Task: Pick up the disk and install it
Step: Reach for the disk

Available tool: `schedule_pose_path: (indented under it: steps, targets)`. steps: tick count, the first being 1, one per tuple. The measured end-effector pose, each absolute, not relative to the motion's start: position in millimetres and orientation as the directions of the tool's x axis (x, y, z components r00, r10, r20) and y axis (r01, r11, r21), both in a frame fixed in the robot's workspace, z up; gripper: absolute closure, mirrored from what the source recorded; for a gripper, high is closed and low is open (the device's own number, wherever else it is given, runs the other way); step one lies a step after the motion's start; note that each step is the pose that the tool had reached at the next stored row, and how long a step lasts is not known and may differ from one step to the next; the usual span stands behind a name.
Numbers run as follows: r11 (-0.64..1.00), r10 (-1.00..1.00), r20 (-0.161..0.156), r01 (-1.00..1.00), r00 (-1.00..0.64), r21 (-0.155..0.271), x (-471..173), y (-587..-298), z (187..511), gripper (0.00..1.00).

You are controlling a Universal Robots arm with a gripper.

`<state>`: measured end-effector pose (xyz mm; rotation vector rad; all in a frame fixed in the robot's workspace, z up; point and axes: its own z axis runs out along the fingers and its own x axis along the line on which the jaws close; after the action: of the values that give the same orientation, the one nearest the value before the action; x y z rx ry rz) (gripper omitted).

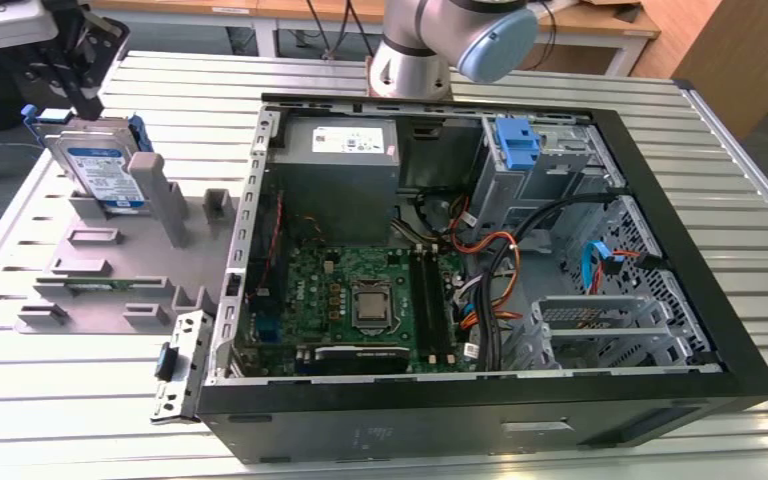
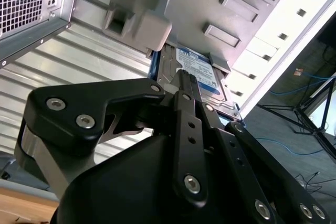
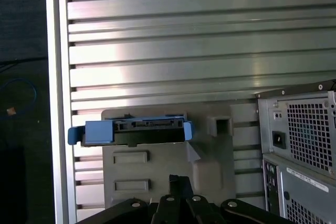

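I have the gripper point(image 1: 89, 100) hanging outside the computer case point(image 1: 704, 385), off the case's side wall on the exterior view's left and toward its far corner. In both wrist views the jaws look pressed together into a single narrow tip, pinching nothing. The tip sits just above the disk point(image 1: 99, 168) without touching it.

The disk stands on edge in a grey plastic stand point(image 1: 117, 265), which lies flat on the slatted metal table point(image 1: 64, 420) right beside that same wall of the case. In the exterior view its white-and-blue label faces toward the near side of the table, and its blue frame shows along the top and edges. In the first wrist view I look down on the disk's top edge point(image 3: 134, 129). The blue frame runs across it, and the gripper point(image 3: 178, 180) is a little way off, over the stand point(image 3: 210, 150). The vented back of the case point(image 3: 307, 129) closes that picture at one side, with bare table slats point(image 3: 157, 51) beyond the disk. In the second wrist view the disk's label point(image 2: 198, 69) shows just past the gripper point(image 2: 185, 77).

The case lies open on its side. Inside it a grey power supply box point(image 1: 341, 148) sits at the far wall, with a blue bracket point(image 1: 518, 140) in the drive cage next to it. A green circuit board point(image 1: 357, 290) covers the floor, with orange and black cables point(image 1: 491, 255) running beside it. The arm's base point(image 1: 411, 60) stands just behind the case's far wall.
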<state>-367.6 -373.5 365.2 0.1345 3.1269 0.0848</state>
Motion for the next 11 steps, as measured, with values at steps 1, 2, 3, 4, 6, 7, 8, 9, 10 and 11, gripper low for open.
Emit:
schedule_pose_path:
  steps: [1, 2, 3, 4, 6, 7, 8, 9, 10, 11]
  targets:
    - [0.995, 0.086, -0.008, 0.086, -0.996, 0.055, -367.7, -373.0, 364.9, 0.89]
    - [0.995, 0.086, -0.009, 0.085, -0.996, 0.055, -367.7, -372.8, 364.7, 0.89]
    - [0.995, 0.086, -0.008, 0.085, -0.996, 0.055, -367.7, -372.8, 364.7, 0.89]
    - [0.995, 0.086, -0.008, 0.086, -0.996, 0.055, -367.8, -372.7, 364.8, 0.89]
    - [0.995, 0.086, -0.008, 0.086, -0.996, 0.055, -367.7, -372.7, 364.8, 0.89]
    - [0.995, 0.086, -0.008, 0.086, -0.996, 0.055, -367.7, -372.7, 364.7, 0.89]
    - [0.995, 0.086, -0.008, 0.086, -0.996, 0.055, -367.8, -372.7, 364.7, 0.89]
    - [0.995, 0.086, -0.008, 0.086, -0.996, 0.055, -367.8, -372.6, 364.6, 0.89]
    - [0.995, 0.086, -0.008, 0.086, -0.996, 0.055, -368.0, -372.4, 364.4, 0.89]
    - [0.995, 0.086, -0.008, 0.086, -0.996, 0.055, -368.2, -372.2, 364.3, 0.89]
